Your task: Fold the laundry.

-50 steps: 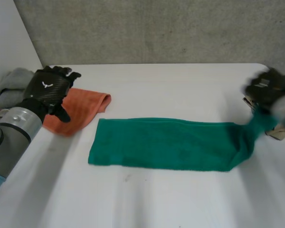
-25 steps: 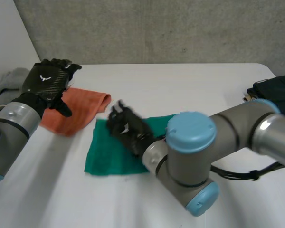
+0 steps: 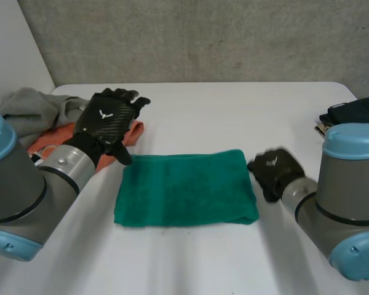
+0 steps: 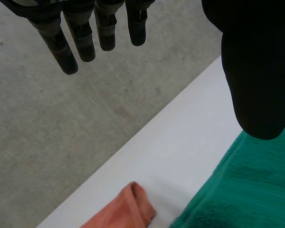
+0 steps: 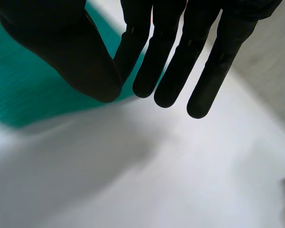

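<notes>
We see our left hand [image 3: 106,120] straight-fingered and right hand [image 3: 272,169] nearly closed, both empty, flanking the folded green towel [image 3: 184,187], with an orange cloth [image 3: 134,131] under the left.

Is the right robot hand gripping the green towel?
No, in the right wrist view the right robot hand is nearly closed over the white table, beside the green towel, pinching nothing.

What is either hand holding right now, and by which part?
Nothing is held. The left hand hovers open near the green towel's far left corner; the right hand is nearly closed beside its right edge, fingers bent in.
</notes>
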You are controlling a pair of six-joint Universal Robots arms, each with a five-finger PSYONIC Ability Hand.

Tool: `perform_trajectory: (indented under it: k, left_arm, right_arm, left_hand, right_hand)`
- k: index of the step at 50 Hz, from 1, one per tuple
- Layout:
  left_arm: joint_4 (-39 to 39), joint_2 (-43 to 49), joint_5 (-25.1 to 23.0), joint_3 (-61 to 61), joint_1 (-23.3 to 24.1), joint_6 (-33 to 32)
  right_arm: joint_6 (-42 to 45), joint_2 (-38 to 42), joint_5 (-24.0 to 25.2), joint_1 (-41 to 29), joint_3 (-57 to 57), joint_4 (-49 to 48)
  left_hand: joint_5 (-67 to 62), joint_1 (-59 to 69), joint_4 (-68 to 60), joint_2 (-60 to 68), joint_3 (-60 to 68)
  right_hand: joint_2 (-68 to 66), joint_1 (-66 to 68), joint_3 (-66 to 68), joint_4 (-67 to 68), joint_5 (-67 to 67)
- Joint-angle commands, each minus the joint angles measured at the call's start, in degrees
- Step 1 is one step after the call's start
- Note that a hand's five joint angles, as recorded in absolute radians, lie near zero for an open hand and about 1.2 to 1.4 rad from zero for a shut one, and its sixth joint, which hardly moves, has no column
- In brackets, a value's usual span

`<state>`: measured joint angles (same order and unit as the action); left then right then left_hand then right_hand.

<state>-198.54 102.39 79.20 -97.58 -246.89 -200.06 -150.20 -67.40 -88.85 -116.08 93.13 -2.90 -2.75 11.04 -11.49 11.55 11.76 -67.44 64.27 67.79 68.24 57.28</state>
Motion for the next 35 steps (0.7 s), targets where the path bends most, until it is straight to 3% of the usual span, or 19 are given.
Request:
perform_trajectory:
  k: [1, 8, 9, 11, 16, 18, 24, 28, 35]
  left_arm:
    - [0.3, -3.2, 0.3, -0.4, -2.5, 0.5]
    - [0.9, -5.7, 0.6, -1.2, -5.4, 2.2]
    - [1.1, -6.1, 0.6, -1.4, -6.0, 3.0]
    - [1.6, -6.3, 0.4, -1.6, -6.4, 3.9]
    - [3.1, -6.0, -0.5, -2.4, -6.6, 5.9]
    - [3.2, -5.6, -1.0, -2.4, -6.4, 6.2]
    - [3.5, -4.6, -1.4, -2.7, -4.7, 6.3]
    - [3.5, -4.3, -1.2, -3.0, -3.9, 6.2]
    - [3.4, -4.3, -1.2, -3.1, -2.8, 6.0]
  right_arm:
    - [3.5, -4.6, 0.3, -7.9, -2.2, -9.8]
    - [4.0, 0.7, 7.7, -17.7, -4.8, -11.0]
    - [4.1, 1.8, 8.7, -18.6, -5.2, -10.7]
    - [3.7, 1.9, 7.6, -18.1, -4.6, -9.9]
    - [-5.0, -0.4, -3.0, -10.7, -2.3, -7.3]
    - [-9.4, -0.3, -3.8, -8.2, -1.7, -6.0]
    - [-21.8, -0.2, 4.0, -0.9, 0.4, 4.0]
    - [-23.0, 1.2, 7.9, 1.1, 2.0, 6.2]
    - [-22.6, 2.1, 8.1, 1.2, 2.9, 3.1]
  left_hand:
    - [2.8, -1.0, 1.5, -1.5, -1.8]
    - [2.8, -1.0, 1.5, -1.5, -1.8]
    - [2.8, -1.0, 1.5, -1.5, -1.8]
    - [2.8, -1.0, 1.5, -1.5, -1.8]
    - [2.8, -1.0, 1.5, -1.5, -1.8]
    - [2.8, -1.0, 1.5, -1.5, -1.8]
    - [2.8, -1.0, 1.5, -1.5, -1.8]
    - [2.8, -1.0, 1.5, -1.5, -1.8]
    - [2.8, -1.0, 1.5, -1.5, -1.8]
  right_hand:
    - [-12.6, 15.7, 12.2, 11.8, 12.7]
    - [-12.6, 15.7, 12.2, 11.8, 12.7]
    - [16.2, -13.1, -16.6, -17.0, -16.1]
    - [57.4, -54.3, -57.8, -58.2, -57.3]
    - [57.4, -54.3, -57.8, -58.2, -57.3]
    - [57.4, -54.3, -57.8, -58.2, -57.3]
    - [49.9, -46.7, -50.2, -50.7, -49.7]
    - [44.3, -41.2, -44.7, -45.1, -44.2]
    - [40.1, -36.9, -40.4, -40.9, -39.9]
